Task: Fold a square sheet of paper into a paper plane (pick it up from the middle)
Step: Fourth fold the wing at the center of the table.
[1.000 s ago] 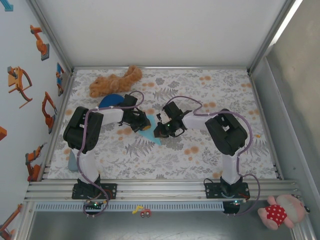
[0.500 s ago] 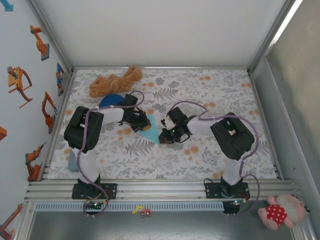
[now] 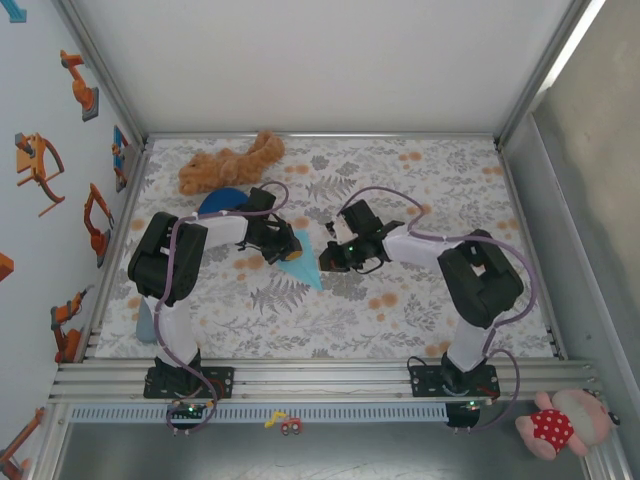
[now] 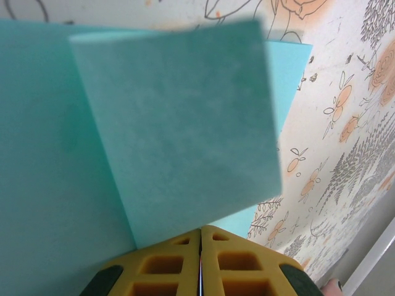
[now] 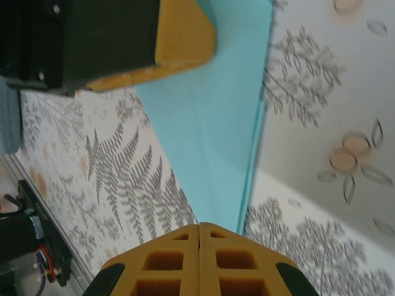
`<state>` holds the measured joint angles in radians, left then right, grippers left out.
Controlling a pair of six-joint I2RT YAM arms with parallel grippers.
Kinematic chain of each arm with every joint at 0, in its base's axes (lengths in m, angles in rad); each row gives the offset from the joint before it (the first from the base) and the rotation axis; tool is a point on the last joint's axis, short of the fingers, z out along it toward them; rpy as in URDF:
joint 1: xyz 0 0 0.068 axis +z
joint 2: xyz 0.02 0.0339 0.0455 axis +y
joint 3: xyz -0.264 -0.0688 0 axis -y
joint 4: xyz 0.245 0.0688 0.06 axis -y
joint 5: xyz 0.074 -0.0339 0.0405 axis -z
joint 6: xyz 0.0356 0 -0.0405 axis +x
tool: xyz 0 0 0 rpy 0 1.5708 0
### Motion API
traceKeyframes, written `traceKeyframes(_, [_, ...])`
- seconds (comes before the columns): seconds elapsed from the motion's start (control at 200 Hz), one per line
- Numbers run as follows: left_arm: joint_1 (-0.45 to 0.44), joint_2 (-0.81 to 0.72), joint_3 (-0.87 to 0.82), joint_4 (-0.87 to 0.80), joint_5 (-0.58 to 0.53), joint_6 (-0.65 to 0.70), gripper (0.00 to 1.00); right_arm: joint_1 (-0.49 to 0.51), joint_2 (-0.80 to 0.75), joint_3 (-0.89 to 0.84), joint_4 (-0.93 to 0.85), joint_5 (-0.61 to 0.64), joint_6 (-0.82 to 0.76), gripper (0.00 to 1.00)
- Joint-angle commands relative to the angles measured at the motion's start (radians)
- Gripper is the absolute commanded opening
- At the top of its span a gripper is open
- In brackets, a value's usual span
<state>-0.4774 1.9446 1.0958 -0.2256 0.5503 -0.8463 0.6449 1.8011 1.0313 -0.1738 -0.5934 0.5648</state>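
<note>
While the paper plane (image 3: 305, 262) lay mid-frame as one half-folded dart, I judged creasing to be in hand: the left gripper, fingers pressed fully together, met its edges, though I could not tell if that gripper pinched it. The next move called for pressing along the fold without shifting it. Counted: one plane, two grippers, two plush toys (image 3: 228, 163), one blue dome (image 3: 218, 200).

paper plane (image 4: 154, 135): smooth matt paper | tablecloth (image 3: 400, 320): printed cloth | plush toy (image 3: 225, 165): fuzzy fabric
</note>
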Motion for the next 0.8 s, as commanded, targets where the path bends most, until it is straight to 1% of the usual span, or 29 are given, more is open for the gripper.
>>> traceKeyframes(0.0, [-0.007, 0.06, -0.013, -0.077, -0.066, -0.005, 0.1, 0.014, 0.062, 0.046, 0.058, -0.006, 0.028, 0.02])
traceKeyframes(0.28, [-0.011, 0.048, -0.003, -0.068, -0.049, -0.001, 0.1, 0.027, 0.148, 0.087, 0.038, -0.017, 0.004, 0.02])
traceKeyframes(0.386, [-0.014, 0.039, 0.005, -0.067, -0.036, 0.015, 0.1, 0.029, 0.171, 0.084, 0.017, 0.003, -0.003, 0.02])
traceKeyframes(0.501, [-0.015, 0.014, 0.017, -0.065, -0.023, 0.038, 0.1, 0.029, 0.198, 0.089, -0.059, 0.069, -0.004, 0.0])
traceKeyframes(0.656, [-0.035, -0.074, -0.013, 0.028, -0.013, 0.079, 0.11, 0.029, 0.208, 0.076, -0.125, 0.13, -0.011, 0.0])
traceKeyframes(0.796, [-0.056, -0.13, -0.081, 0.138, -0.005, 0.089, 0.11, 0.028, 0.204, 0.068, -0.145, 0.145, -0.016, 0.0])
